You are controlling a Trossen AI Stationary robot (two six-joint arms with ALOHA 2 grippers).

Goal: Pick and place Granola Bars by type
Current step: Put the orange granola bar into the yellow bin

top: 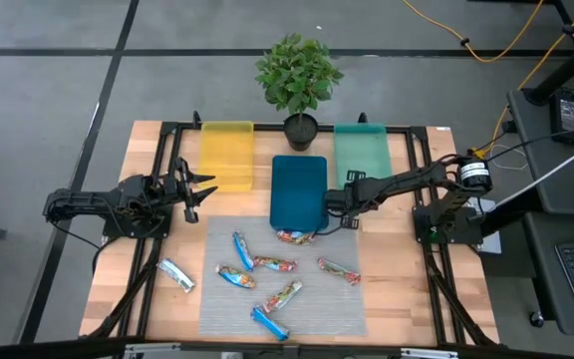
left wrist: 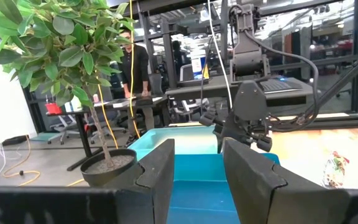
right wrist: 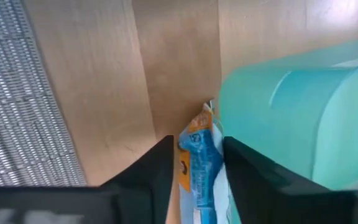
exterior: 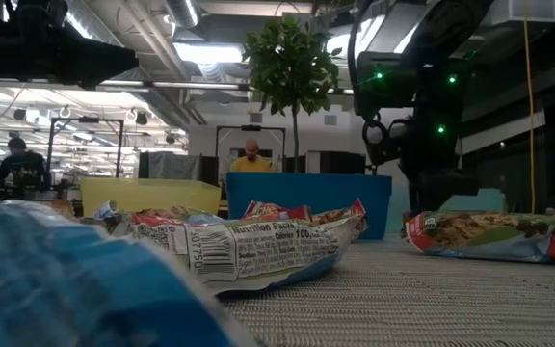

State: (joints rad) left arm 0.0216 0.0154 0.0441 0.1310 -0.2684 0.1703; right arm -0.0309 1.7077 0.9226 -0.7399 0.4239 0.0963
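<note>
Several granola bars lie flat on the grey mat [top: 282, 269]: red-orange ones [top: 338, 269], bright blue ones [top: 269, 322], and one red-orange bar [top: 295, 236] beside the blue tray's near edge. A silvery-white bar [top: 175, 274] lies on the wood left of the mat. In the low view, bars [exterior: 249, 246] fill the foreground. My right gripper [top: 332, 204] [right wrist: 197, 146] hovers between the blue and teal trays, closing on a blue-and-orange bar [right wrist: 199, 158]. My left gripper [top: 199, 189] [left wrist: 197, 155] waits open at the table's left side, touching nothing. My right gripper is closing on a blue-and-orange granola bar between its two fingers. The bar lies along the fingers, and its crinkled end [right wrist: 197, 124] sticks out past the fingertips. It still lies on the bare wood beside the teal tray. The gripper itself hides the bar in the high view.
Yellow tray [top: 226, 150], blue tray [top: 299, 189] and teal tray [top: 360, 150] stand in a row toward the far edge, with a potted plant [top: 299, 80] behind the blue one. Bare wood [top: 397, 259] lies right of the mat. People show in the room behind.
</note>
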